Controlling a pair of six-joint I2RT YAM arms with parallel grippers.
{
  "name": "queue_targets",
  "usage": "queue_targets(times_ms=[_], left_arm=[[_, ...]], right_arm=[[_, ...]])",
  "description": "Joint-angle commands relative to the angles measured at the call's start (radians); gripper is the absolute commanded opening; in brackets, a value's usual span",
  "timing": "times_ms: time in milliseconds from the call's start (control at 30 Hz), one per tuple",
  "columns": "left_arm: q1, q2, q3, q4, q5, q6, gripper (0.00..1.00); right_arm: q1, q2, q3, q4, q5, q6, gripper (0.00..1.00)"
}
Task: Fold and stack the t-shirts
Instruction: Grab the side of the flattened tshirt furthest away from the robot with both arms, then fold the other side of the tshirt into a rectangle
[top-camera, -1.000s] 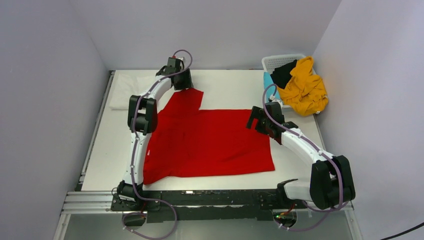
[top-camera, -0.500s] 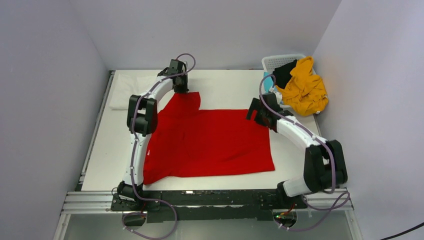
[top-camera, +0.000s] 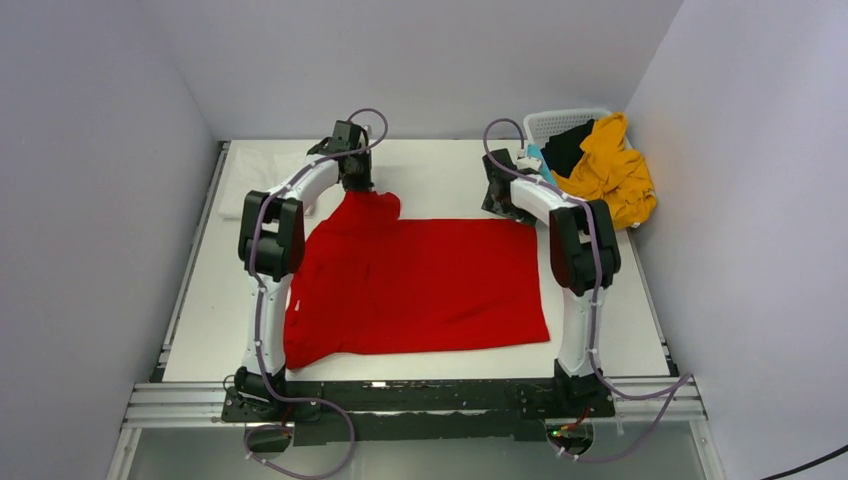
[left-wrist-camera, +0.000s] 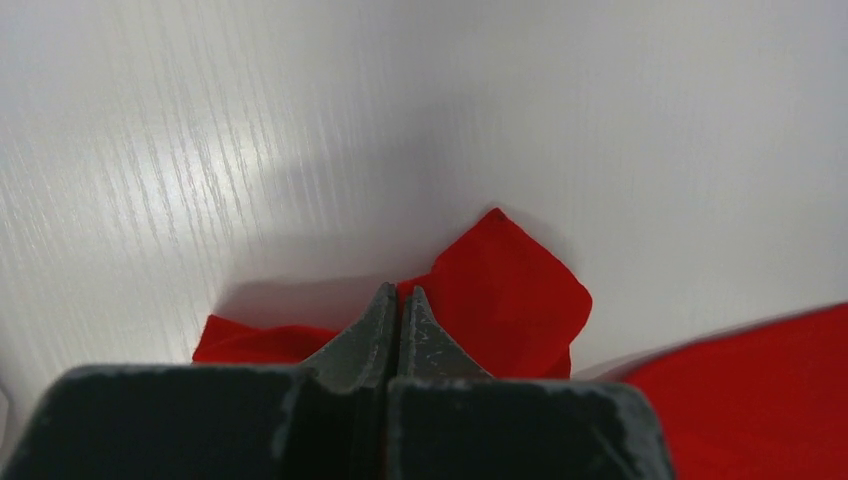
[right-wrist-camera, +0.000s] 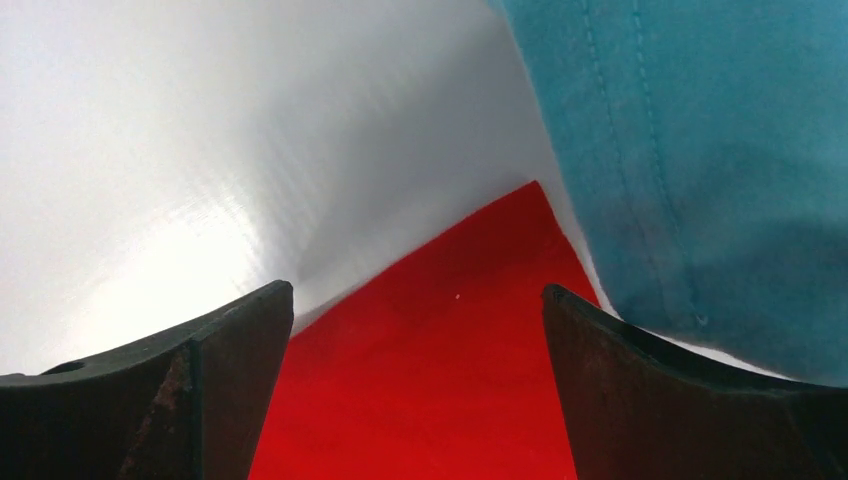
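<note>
Overhead, a white tabletop (top-camera: 450, 170) sits boxed in by pale lavender walls (top-camera: 430, 60) on three sides. The red t-shirt (top-camera: 420, 285) lies spread flat across the middle of it, its hem toward 3 o'clock. One sleeve points to 7 o'clock and the other is bunched up at 11 o'clock. A white t-shirt (top-camera: 238, 185) lies flat at 10 o'clock, hard to make out against the surface. At 1 o'clock a white lattice basket (top-camera: 560, 120) holds a mustard-yellow t-shirt (top-camera: 610, 175) that spills over its rim, a black t-shirt (top-camera: 568, 148) and a teal t-shirt (right-wrist-camera: 700, 150).

The left arm (top-camera: 270, 225) rises from its base at 7 o'clock and stretches to 11 o'clock. Its left pincer (left-wrist-camera: 398, 300) has its fingers pressed together, clamped on the puckered red sleeve, which is lifted a little off the surface.

The right arm (top-camera: 580, 240) stands tall from 5 o'clock and folds over toward 1 o'clock. The right pincer (right-wrist-camera: 415, 300) hangs with its fingers wide apart above the shirt's far hem corner, gripping nothing, with the teal cloth just beside it.
</note>
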Motion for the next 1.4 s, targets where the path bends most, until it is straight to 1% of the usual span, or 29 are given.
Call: queue_targets(times_ms=[0,133,233,333,500,600,700,867,1000,1033,1067,1167,1367], left_arm=[[-0.013,-0.090,-0.051,0.035,0.012,-0.008,0.00],[-0.015,-0.159,-0.159,0.096,0.022,-0.034,0.00],[-0.016,-0.205,-0.213,0.115,0.021,-0.044,0.00],[-0.019,-0.243,-0.252,0.113,0.015,-0.049,0.00],[-0.025,-0.320,-0.352,0.137,0.005,-0.064,0.00],[-0.025,-0.352,-0.390,0.106,-0.028,-0.078,0.00],[-0.027,-0.403,-0.456,0.141,-0.021,-0.078,0.00],[-0.035,-0.454,-0.501,0.149,-0.020,-0.080,0.00],[-0.046,-0.491,-0.532,0.146,-0.016,-0.086,0.00],[-0.050,-0.506,-0.544,0.144,-0.026,-0.088,0.00],[-0.053,-0.522,-0.558,0.144,-0.031,-0.090,0.00],[-0.062,-0.570,-0.597,0.141,-0.030,-0.102,0.00],[-0.099,-0.689,-0.706,0.122,-0.072,-0.134,0.00]], right_arm=[[0.003,0.066,0.096,-0.117,0.142,0.045,0.96],[0.004,0.092,0.087,-0.133,0.149,0.055,0.94],[0.004,0.069,0.042,-0.129,0.139,0.062,0.89],[0.003,0.027,-0.020,-0.117,0.137,0.075,0.81],[0.004,-0.025,-0.085,-0.086,0.138,0.081,0.65],[0.004,-0.018,-0.081,-0.087,0.147,0.080,0.56],[0.003,-0.008,-0.072,-0.072,0.149,0.070,0.46],[0.005,-0.010,-0.046,-0.062,0.157,0.045,0.18],[0.016,-0.032,-0.053,-0.035,0.165,0.008,0.07],[0.020,-0.040,-0.058,-0.024,0.167,-0.008,0.03],[0.029,-0.050,-0.065,-0.014,0.170,-0.019,0.00],[0.056,-0.091,-0.093,0.006,0.172,-0.037,0.00],[0.087,-0.188,-0.171,0.010,0.167,-0.026,0.00]])
